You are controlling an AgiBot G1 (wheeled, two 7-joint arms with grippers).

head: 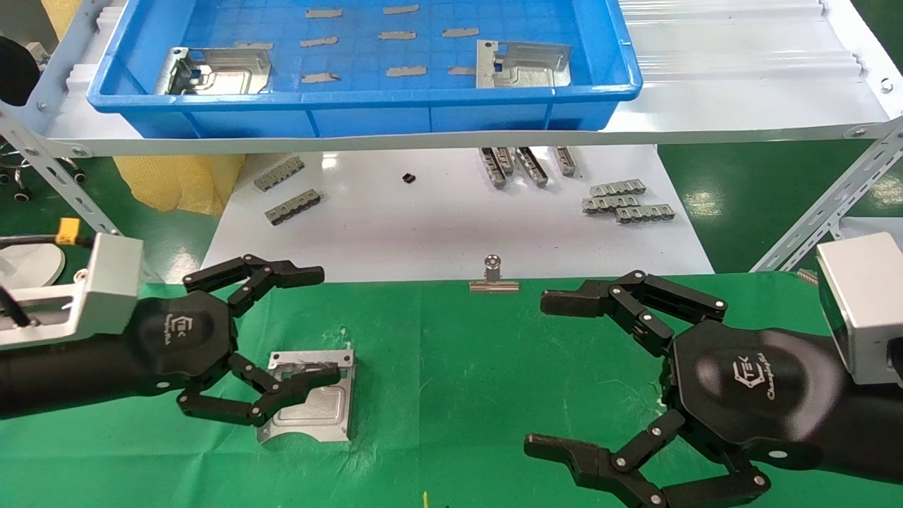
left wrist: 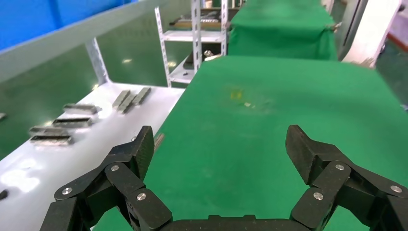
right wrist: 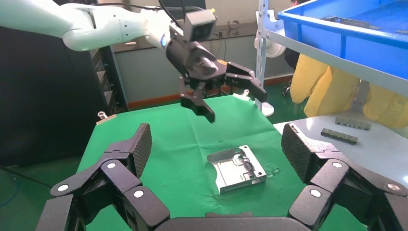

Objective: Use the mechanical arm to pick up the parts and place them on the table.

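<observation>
One silver part (head: pixel 310 409) lies flat on the green table (head: pixel 458 353) at the left; it also shows in the right wrist view as the part (right wrist: pixel 236 168). My left gripper (head: pixel 321 324) hangs open above it, lifted clear of the cloth and holding nothing; the right wrist view shows the left gripper (right wrist: pixel 231 103) in the air behind the part. The left wrist view shows bare cloth ahead of that gripper (left wrist: pixel 219 144) and the white board to the left. My right gripper (head: pixel 543 374) stands open and empty over the cloth on the right (right wrist: pixel 217 142). Two more parts (head: pixel 215 70) (head: pixel 522 65) lie in the blue tray (head: pixel 367 116).
The tray sits on a white ribbed shelf (head: pixel 741 77) with angled metal struts (head: pixel 825 212). Below it a glossy white board (head: pixel 437 226) carries grey slotted strips (head: pixel 624 201). A silver binder clip (head: pixel 494 276) stands at the cloth's far edge.
</observation>
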